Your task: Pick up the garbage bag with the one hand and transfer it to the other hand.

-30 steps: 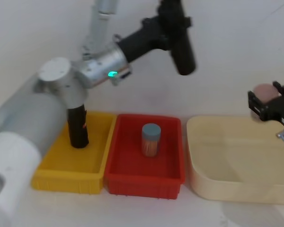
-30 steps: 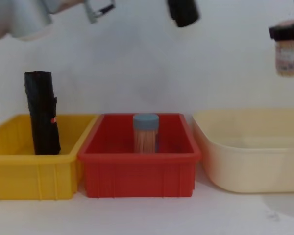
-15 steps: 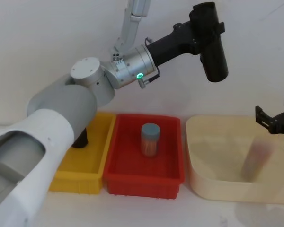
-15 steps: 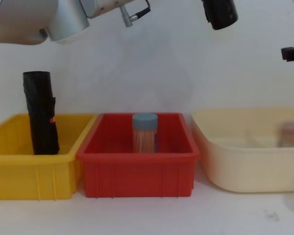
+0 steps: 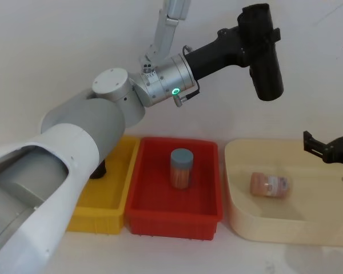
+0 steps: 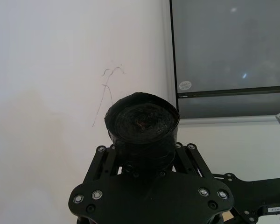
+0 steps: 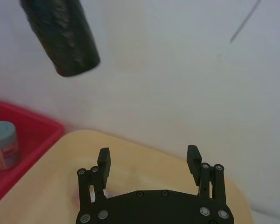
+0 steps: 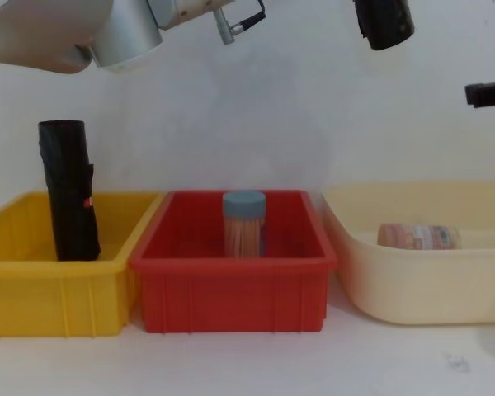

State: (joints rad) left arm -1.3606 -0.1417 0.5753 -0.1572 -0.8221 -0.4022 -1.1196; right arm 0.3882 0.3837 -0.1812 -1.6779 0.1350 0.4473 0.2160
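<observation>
**A:** Where's the bag at this point?

**B:** Way up. The tightly rolled, glossy black plastic garbage bag (image 5: 268, 74) hangs end-down, high over the left side of the cream plastic tub (image 8: 412, 293). The left hand (image 5: 256, 39) is clamped around its upper part.

**A:** And the other one?

**B:** The right hand (image 7: 148, 156) is out over the tub's right side. It sits lower than the garbage bag and well apart from it, fingers spread, holding nothing.

**A:** Will it be an easy thing to pass across?

**B:** I'd guess it's light and fairly stiff as a roll. That film looks slick, though, and the outer wraps may give under a squeeze. The bare lower half is the place to take hold, squarely across the cylinder (not down at the very tip, where it could slide out).

**A:** What's in the bins?

**B:** The cream plastic tub holds a pinkish clear jar (image 5: 270, 185) lying on its side. The red plastic bin (image 8: 231, 293) has a blue-lidded jar (image 8: 244, 223) of thin sticks standing upright. The yellow plastic bin (image 8: 33, 301) has a second black roll (image 8: 68, 190) standing on end.
</observation>
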